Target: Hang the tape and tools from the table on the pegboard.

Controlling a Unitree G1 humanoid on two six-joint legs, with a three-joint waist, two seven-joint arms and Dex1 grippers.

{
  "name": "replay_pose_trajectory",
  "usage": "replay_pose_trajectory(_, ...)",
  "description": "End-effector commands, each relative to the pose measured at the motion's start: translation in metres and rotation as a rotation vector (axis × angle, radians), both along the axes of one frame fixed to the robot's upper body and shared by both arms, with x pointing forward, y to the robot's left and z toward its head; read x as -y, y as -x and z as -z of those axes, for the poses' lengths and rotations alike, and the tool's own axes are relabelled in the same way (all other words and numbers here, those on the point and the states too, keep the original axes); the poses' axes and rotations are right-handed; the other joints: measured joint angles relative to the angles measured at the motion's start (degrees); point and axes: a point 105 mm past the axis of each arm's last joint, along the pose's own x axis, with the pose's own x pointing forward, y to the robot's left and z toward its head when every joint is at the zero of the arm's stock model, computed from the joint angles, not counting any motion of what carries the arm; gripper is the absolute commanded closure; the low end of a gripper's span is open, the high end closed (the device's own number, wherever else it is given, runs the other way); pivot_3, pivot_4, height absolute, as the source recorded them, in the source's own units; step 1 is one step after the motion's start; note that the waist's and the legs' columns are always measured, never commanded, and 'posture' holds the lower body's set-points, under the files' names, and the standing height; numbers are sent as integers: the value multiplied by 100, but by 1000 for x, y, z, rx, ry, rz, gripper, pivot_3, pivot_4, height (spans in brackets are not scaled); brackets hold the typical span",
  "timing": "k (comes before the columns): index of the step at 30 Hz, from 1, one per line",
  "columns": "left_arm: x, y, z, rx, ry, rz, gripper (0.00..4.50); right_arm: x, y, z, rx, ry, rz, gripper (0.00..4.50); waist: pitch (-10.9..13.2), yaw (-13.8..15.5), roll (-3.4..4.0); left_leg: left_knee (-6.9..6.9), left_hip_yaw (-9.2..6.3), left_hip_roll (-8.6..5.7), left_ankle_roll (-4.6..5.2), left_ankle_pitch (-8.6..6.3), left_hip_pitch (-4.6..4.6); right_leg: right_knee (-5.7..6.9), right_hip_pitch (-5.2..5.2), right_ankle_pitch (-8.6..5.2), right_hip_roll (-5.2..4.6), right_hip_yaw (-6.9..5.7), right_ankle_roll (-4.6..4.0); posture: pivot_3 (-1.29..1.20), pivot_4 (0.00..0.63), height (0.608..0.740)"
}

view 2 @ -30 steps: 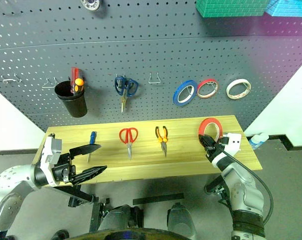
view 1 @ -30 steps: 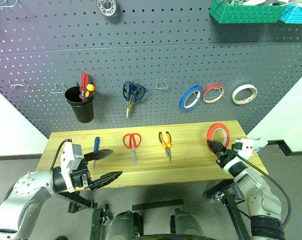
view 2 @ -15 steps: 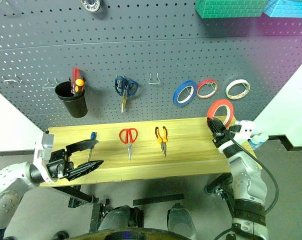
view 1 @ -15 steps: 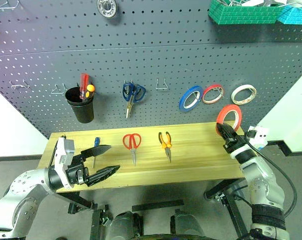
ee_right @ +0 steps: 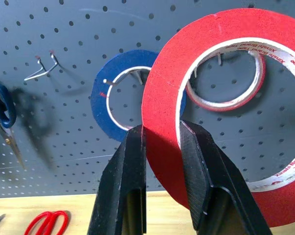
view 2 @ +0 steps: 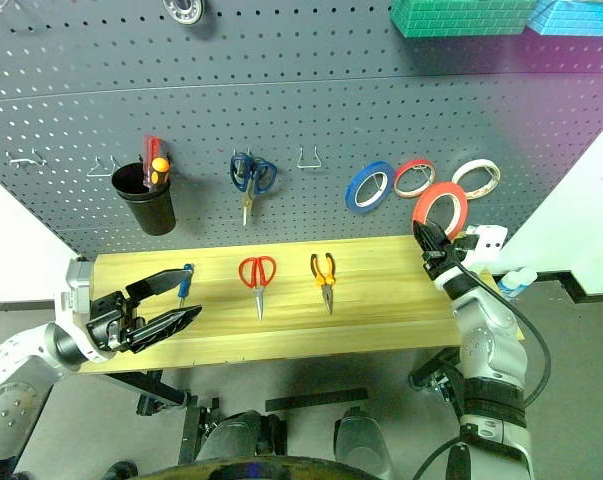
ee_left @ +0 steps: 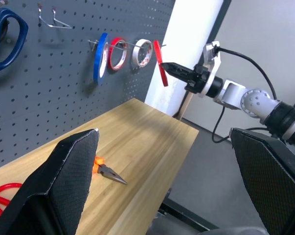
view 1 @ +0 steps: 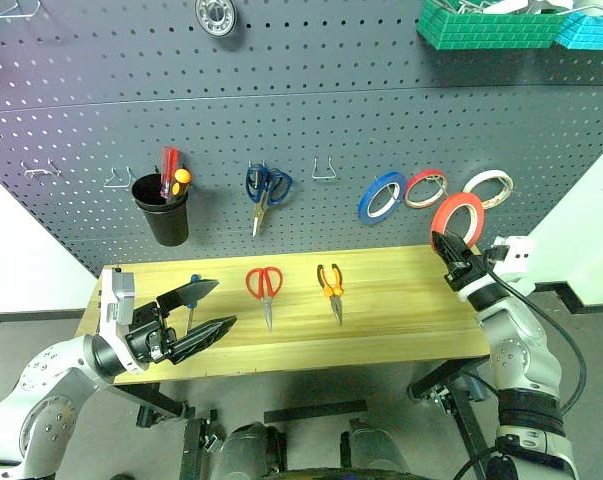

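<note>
Your right gripper (view 1: 447,249): fingers clamped on red tape (view 1: 457,216), ring held off table (view 1: 401,300), in front of pegboard (view 1: 281,120), near hung rolls. Your left gripper (view 1: 203,310): fingers spread wide, empty. Black cup (view 1: 164,213) on pegboard holds red and orange-handled screwdrivers (view 1: 173,178). Blue screwdriver (view 1: 192,296), red scissors (view 1: 264,289), pliers (view 1: 330,286) lie on table.

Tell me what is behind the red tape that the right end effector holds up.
Behind the red tape are the pegboard, a blue roll and a thinner red roll on hooks. The tape covers part of both.
</note>
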Motion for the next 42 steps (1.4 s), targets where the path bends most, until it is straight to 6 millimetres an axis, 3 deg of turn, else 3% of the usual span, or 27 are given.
replay_pose_trajectory(1, 3, 3, -11, 37, 19, 22, 0, 3, -7, -23, 86, 43, 18, 3843, 0, 0, 0, 0, 0, 0, 0, 0, 0, 0, 0, 0, 0, 0, 0, -68, 0, 740)
replay_pose_trajectory(18, -5, 1, -11, 77, 53, -21, 0, 2, -32, -29, 100, 92, -5, 3843, -2, 11, 0, 2, -2, 3, -19, 14, 5, 1, 8, 0, 6, -1, 0, -38, 0, 740)
replay_pose_trajectory(29, -5, 3, -8, 73, 42, -17, 0, 5, -39, -21, 74, 108, 18, 3843, -3, 0, 0, 4, -2, 3, -21, 16, 6, 1, 9, 0, 7, -1, 1, -30, 0, 740)
replay_pose_trajectory(42, -3, 5, -8, 71, 26, -11, 0, -4, -49, -11, 46, 137, -4, 3843, -4, 8, 0, 5, -2, 3, -28, 20, 8, 1, 12, 1, 7, -1, 1, -14, 0, 740)
